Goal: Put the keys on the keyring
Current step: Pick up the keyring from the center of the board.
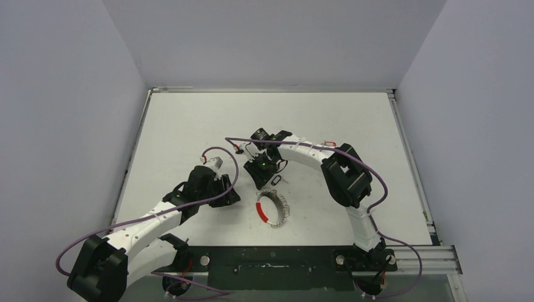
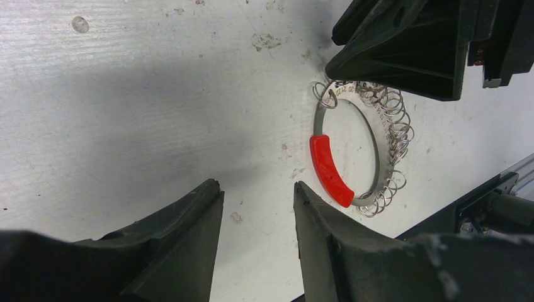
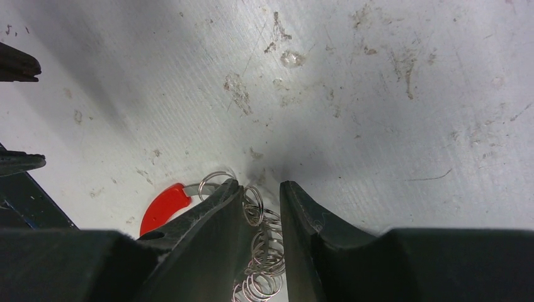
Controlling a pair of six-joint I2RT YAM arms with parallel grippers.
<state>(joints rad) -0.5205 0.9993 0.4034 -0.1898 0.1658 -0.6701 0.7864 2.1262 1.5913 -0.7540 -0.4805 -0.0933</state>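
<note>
The keyring (image 1: 281, 211) lies flat on the table near the front middle, a thin metal ring with a red sleeve (image 1: 263, 211) and several small silver rings strung on it. A loose key (image 1: 275, 181) with a dark looped head lies just behind it. My right gripper (image 1: 264, 187) is low over the ring's far edge. In the right wrist view its jaws (image 3: 259, 189) stand narrowly apart astride the small rings (image 3: 263, 248), and the red sleeve (image 3: 165, 204) shows to the left. My left gripper (image 2: 258, 201) is open and empty, just left of the keyring (image 2: 376, 145).
The right gripper's black finger (image 2: 397, 60) covers the ring's far edge in the left wrist view. The table's dark front rail (image 1: 271, 259) lies close in front of the keyring. White walls enclose the table at the back and sides.
</note>
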